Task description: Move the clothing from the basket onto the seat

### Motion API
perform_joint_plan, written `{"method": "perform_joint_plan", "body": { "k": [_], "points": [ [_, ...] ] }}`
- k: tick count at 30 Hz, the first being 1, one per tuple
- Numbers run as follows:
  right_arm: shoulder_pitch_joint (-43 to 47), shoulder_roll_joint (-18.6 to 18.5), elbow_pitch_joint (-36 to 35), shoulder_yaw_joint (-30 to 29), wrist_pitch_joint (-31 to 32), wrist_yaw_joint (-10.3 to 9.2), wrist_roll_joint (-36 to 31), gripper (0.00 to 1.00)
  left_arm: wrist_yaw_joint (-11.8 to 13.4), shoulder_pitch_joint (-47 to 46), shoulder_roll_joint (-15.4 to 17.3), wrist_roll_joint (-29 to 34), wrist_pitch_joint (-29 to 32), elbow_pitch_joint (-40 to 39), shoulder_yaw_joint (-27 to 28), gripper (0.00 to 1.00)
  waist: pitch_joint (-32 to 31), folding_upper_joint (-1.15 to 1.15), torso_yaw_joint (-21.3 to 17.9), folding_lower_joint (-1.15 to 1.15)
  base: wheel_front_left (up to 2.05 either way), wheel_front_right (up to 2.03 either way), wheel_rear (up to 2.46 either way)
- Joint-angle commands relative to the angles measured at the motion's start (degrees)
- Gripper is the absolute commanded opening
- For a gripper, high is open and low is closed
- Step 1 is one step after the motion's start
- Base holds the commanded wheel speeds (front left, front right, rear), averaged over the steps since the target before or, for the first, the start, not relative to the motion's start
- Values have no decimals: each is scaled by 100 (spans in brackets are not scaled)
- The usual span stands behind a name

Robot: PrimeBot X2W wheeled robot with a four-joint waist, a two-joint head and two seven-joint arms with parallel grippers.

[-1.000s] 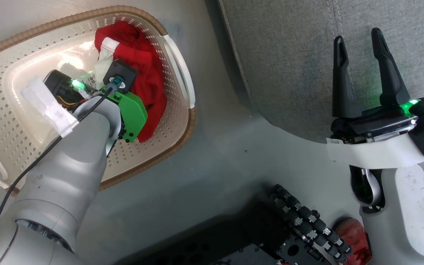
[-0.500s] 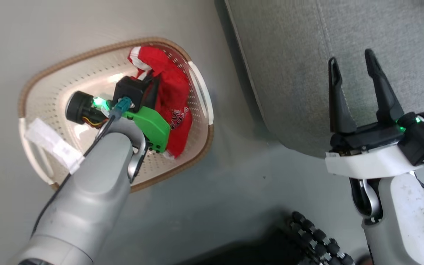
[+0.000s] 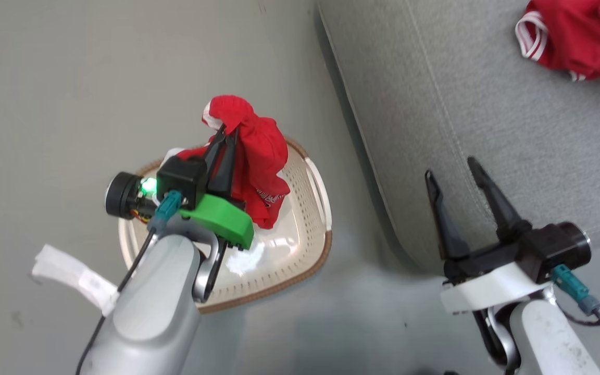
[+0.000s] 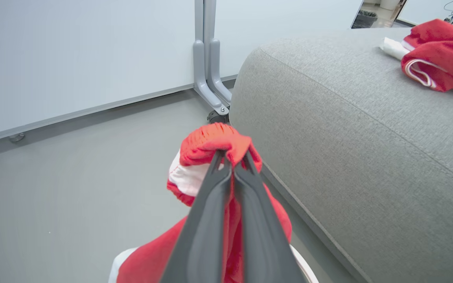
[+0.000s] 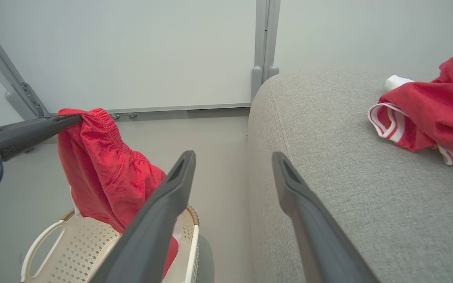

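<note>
The left gripper point(image 3: 225, 136) is clamped tight on a bunched red garment point(image 3: 258, 151), which hangs from its fingertips over the basket point(image 3: 326, 245) directly below. To that gripper's right sits the grey seat point(image 3: 461, 104), with a second red garment point(image 3: 576, 36) lying well beyond. The right gripper point(image 3: 450, 167) hovers at the seat's edge, jaws wide apart and empty.

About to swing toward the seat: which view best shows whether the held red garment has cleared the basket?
Right wrist view: side-on, the garment hangs from the left gripper with its tail dipping inside the basket. Head view looks down, flattening height. Left wrist view gives the pinched top bunch.
</note>
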Motion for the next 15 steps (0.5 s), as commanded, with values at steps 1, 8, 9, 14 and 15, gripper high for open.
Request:
{"method": "perform_joint_plan", "body": {
  "k": [1,8,9,14,15],
  "points": [
    [168,-38,54,46,-17,-10,40,100,-13,253,-39,116,-16,-153,83,0,-1121,0,292,0,0,0,0],
    [565,-23,171,271,-17,-10,50,100,-69,848,-157,343,-10,-859,352,0,-1871,0,217,0,0,0,0],
    [628,-31,174,305,-17,-10,47,100,-86,915,-163,382,-10,-936,355,0,-1977,0,204,0,0,0,0],
    [859,-27,195,417,-17,-10,3,100,-161,1081,-191,461,-10,-1234,324,0,-2331,0,148,0,0,0,0],
    [883,-30,191,458,-17,-10,-11,100,-188,1091,-196,464,-10,-1299,298,0,-2380,0,137,0,0,0,0]
  ]
}}
